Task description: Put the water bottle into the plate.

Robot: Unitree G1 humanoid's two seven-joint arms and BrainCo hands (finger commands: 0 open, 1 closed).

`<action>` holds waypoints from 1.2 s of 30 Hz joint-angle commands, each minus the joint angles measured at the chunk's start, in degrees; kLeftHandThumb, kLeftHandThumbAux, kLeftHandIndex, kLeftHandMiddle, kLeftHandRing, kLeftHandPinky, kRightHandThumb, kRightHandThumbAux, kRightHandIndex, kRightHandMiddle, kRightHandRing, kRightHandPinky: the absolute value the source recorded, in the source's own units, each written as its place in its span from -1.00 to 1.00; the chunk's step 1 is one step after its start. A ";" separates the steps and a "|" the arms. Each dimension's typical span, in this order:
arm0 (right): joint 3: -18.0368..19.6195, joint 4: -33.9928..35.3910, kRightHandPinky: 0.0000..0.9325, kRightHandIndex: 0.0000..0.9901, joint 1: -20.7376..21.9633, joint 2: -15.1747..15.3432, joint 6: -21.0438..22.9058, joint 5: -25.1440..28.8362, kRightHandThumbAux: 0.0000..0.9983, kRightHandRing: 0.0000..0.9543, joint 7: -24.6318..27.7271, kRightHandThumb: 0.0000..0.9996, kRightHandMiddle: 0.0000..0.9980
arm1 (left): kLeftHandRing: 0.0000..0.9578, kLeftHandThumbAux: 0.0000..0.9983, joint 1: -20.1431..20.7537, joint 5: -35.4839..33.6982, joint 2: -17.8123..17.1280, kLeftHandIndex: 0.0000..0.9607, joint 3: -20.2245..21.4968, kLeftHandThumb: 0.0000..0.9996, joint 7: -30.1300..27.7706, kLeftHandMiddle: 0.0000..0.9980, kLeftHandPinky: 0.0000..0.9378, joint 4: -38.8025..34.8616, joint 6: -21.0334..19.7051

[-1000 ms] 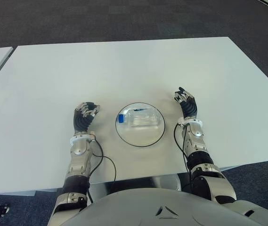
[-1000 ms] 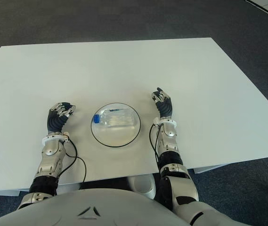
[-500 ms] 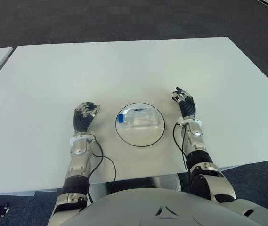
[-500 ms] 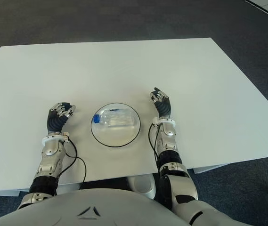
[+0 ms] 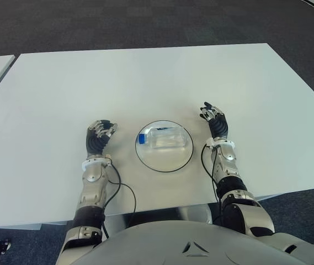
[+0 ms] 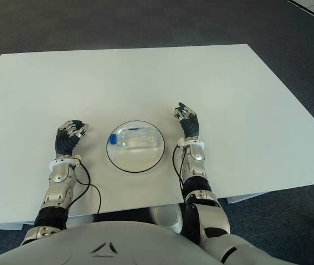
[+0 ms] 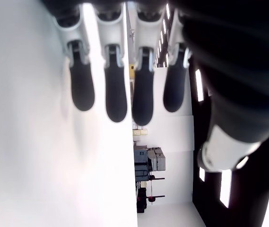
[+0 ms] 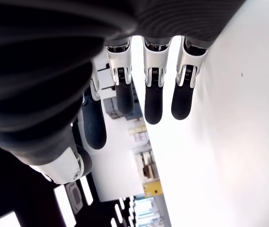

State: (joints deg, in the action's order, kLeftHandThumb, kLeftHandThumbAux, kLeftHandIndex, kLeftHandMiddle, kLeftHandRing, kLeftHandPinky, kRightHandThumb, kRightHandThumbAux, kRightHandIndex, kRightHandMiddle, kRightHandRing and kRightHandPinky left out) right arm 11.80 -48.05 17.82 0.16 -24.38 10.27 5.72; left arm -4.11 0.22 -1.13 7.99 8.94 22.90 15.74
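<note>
The left hand (image 5: 99, 136) shows on the white table (image 5: 145, 77) left of the plate (image 5: 164, 159), its fingers (image 7: 116, 97) relaxed and loosely curled, holding nothing. The water bottle (image 5: 165, 138) lies on its side inside the plate, blue cap toward the left hand. Right of the plate, the right hand (image 5: 216, 122) has its fingers (image 8: 153, 101) relaxed and empty.

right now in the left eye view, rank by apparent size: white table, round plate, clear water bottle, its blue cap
1. White rectangular table, by far the largest.
2. Round black-rimmed plate.
3. Clear plastic water bottle, lying on its side inside the plate.
4. Blue bottle cap, the smallest.
</note>
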 commanded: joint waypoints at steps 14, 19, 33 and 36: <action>-1.60 -6.00 0.63 -0.12 -4.31 -1.27 -4.35 -3.31 0.47 0.59 -0.98 0.40 0.56 | -0.08 0.44 -3.29 -0.93 0.69 -0.11 -0.42 0.42 -1.79 -0.07 -0.06 1.11 -4.61; -1.81 -6.16 0.64 -0.12 -4.64 -1.31 -5.06 -3.76 0.47 0.60 -1.59 0.40 0.56 | -0.09 0.44 -3.58 -0.76 0.50 -0.11 -0.66 0.41 -2.20 -0.10 -0.05 0.60 -5.21; -3.11 -5.05 0.68 -0.12 -5.98 -1.75 -6.20 -6.17 0.46 0.63 -4.96 0.40 0.58 | -0.04 0.45 -3.94 0.39 -0.66 -0.13 -1.70 0.40 -3.82 -0.11 0.02 0.47 -5.76; -3.25 -4.56 0.70 -0.11 -6.32 -1.73 -5.94 -6.33 0.46 0.65 -5.45 0.40 0.59 | -0.03 0.45 -3.98 0.60 -0.73 -0.13 -1.88 0.39 -3.69 -0.10 0.02 0.42 -5.94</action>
State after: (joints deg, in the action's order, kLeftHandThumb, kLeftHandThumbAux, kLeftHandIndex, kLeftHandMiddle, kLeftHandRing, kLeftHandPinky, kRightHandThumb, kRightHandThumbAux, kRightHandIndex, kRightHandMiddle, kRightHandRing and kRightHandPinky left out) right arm 8.86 -50.23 15.78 -0.45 -32.95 4.36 0.96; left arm -5.60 0.53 -2.16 6.99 6.22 20.76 14.22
